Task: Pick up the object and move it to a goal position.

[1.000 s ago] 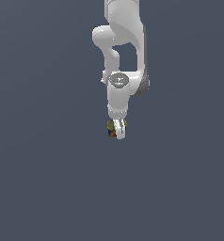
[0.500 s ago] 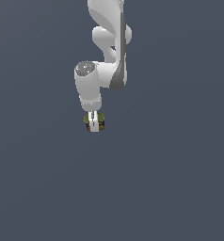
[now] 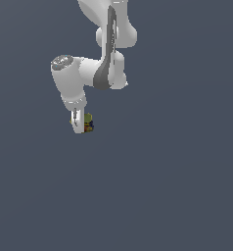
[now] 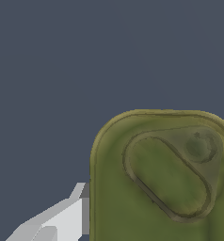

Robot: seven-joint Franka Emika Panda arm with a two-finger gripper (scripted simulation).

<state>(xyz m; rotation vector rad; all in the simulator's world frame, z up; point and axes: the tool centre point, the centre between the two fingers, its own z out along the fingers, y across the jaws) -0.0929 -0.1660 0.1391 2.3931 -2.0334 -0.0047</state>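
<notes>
Overhead, end effector [image 3: 80, 125] around object [image 3: 88, 122]

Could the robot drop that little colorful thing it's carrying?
Maybe. The object is about as big as the white gripper's fingers and pokes out to one side of the fingers, so the hold may be shallow and a quick swing could shake it loose. Nothing shows under it, so a slip could mean a fall. The wrist view is partly filled by the object's olive face, leaving mostly plain grey background.
</notes>
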